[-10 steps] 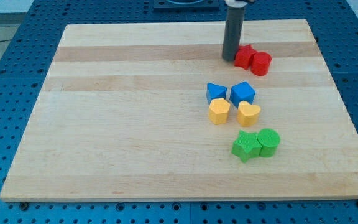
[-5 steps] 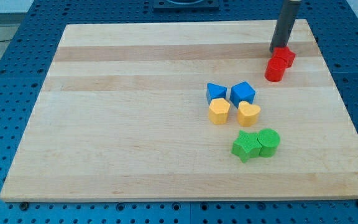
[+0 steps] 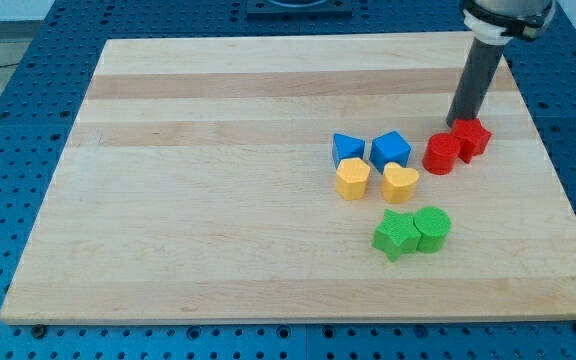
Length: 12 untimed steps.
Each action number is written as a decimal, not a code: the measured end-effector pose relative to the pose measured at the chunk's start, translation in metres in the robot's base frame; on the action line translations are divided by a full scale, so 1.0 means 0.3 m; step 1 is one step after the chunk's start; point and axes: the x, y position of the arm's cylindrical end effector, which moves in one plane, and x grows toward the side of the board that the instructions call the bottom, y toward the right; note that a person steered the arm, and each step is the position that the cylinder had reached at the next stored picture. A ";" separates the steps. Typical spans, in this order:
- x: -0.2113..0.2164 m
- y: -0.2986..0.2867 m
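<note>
My tip (image 3: 458, 122) (a bare rod end, with no jaws to open or close) rests at the upper edge of the two red blocks. It is just above the seam where the red cylinder (image 3: 441, 155) and the red star-shaped block (image 3: 472, 137) touch. As I judge it, contact this close to the seam is off-centre on both, so either could pivot.

To the view's left of the reds, with a small gap, are a blue block (image 3: 390, 150) and a second blue one (image 3: 348, 149). Directly below them are two yellow blocks (image 3: 400, 182) (image 3: 352, 179). Further toward the view's bottom, a green star (image 3: 396, 236) touches a green cylinder (image 3: 432, 227). All sit on the wooden board (image 3: 218, 200).
</note>
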 end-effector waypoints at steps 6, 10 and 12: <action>0.002 0.031; 0.219 0.093; 0.350 0.215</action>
